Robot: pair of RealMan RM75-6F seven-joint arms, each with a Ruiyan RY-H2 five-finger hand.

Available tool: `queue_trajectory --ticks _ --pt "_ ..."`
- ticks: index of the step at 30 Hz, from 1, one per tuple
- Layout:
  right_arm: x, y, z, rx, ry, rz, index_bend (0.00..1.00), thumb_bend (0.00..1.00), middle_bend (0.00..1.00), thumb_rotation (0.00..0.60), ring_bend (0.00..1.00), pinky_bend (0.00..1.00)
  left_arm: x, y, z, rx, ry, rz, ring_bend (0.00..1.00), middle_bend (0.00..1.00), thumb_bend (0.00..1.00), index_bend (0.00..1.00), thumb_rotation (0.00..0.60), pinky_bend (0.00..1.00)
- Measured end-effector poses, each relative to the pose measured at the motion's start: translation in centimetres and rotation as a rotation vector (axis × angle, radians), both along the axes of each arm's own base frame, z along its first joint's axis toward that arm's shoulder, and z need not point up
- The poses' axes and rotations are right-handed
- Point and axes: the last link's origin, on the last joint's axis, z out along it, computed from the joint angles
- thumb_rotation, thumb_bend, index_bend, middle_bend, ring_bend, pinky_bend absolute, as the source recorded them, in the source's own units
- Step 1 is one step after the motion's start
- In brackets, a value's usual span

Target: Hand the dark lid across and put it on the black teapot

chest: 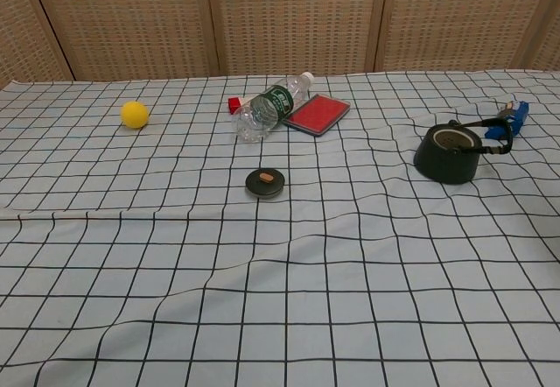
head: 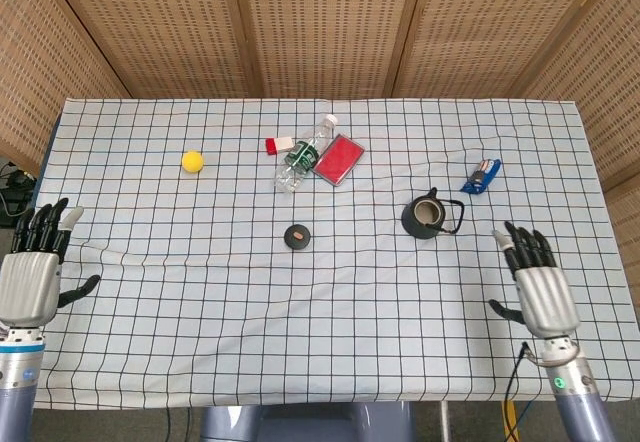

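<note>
Fingers spread, empty, both left hand (head: 30, 282) and right hand (head: 540, 289); round dark lid (head: 296, 236) flat on checked cloth (head: 330, 302); squat black teapot (head: 428, 214) lidless.

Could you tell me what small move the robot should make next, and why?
Probably reach the right hand toward the dark lid: it lies untouched on the cloth, left of the open black teapot, and both hands, including the right hand, are open and empty.
</note>
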Motion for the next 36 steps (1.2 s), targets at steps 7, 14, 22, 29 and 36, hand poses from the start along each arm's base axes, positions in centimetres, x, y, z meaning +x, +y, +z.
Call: queue_trajectory --ticks 7,14,22,29,36 --pt "7.7 -3.5 -6.0 0.095 -0.034 0.127 0.31 0.26 0.07 0.6 0.0 0.03 0.3 -0.2 0.5 -0.024 -0.07 -0.029 0.0 0.0 0.07 0.07 0.6 0.0" --pt "14.5 -6.1 -12.7 0.179 -0.014 0.178 0.33 0.32 0.08 0.6 0.0 0.03 0.1 -0.3 1.1 -0.044 -0.117 -0.034 0.0 0.0 0.07 0.07 0.6 0.0" --pt "17.7 -8.9 -17.0 0.216 0.044 0.154 0.31 0.36 0.07 0.6 0.0 0.03 -0.2 -0.1 1.8 -0.058 -0.163 -0.029 0.0 0.0 0.07 0.07 0.6 0.0" --pt "18.7 -11.7 -19.8 0.239 0.109 0.08 0.3 0.43 0.07 0.6 0.0 0.02 -0.7 0.5 2.0 -0.091 -0.191 -0.003 0.0 0.0 0.07 0.08 0.6 0.0" --pt "19.1 -12.9 -21.4 0.265 0.125 0.049 0.29 0.44 0.06 0.6 0.0 0.01 -0.9 0.9 1.6 -0.122 -0.195 0.013 0.0 0.0 0.07 0.09 0.6 0.0"
